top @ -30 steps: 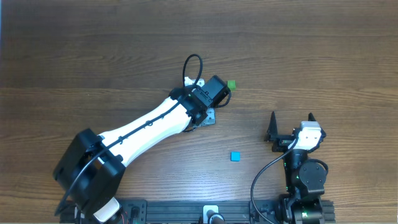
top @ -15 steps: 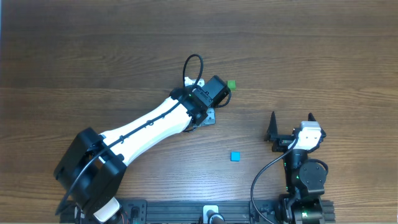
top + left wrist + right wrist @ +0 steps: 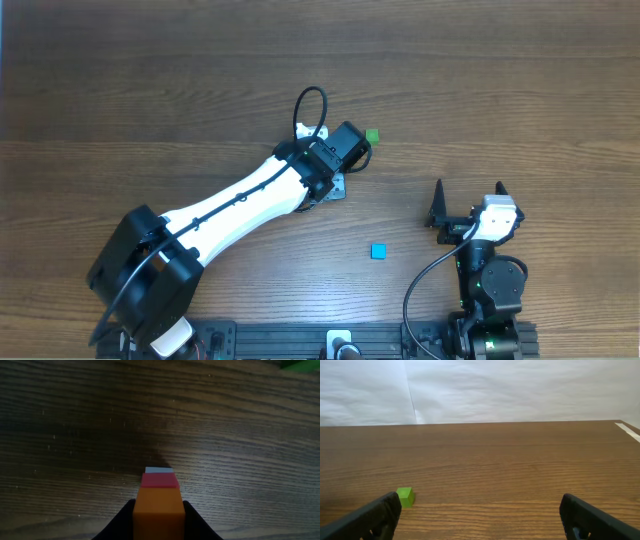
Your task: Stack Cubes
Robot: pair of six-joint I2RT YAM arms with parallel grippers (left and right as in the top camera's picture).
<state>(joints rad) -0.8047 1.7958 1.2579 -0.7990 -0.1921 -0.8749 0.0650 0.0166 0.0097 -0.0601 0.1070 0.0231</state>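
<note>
Cube point(image 3: 157, 510) atop two stacked cubes point(image 3: 160, 480)

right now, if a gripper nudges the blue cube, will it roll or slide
The blue cube would likely slide, not roll: its flat faces sit square on the wooden table. It looks small and rigid, so it is probably light and apt to twist if pushed off-centre.

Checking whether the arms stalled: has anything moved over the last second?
Nothing visibly changed: the left gripper stays shut on the orange cube, the right gripper stays open, and the green cube and blue cube lie where they were.
</note>
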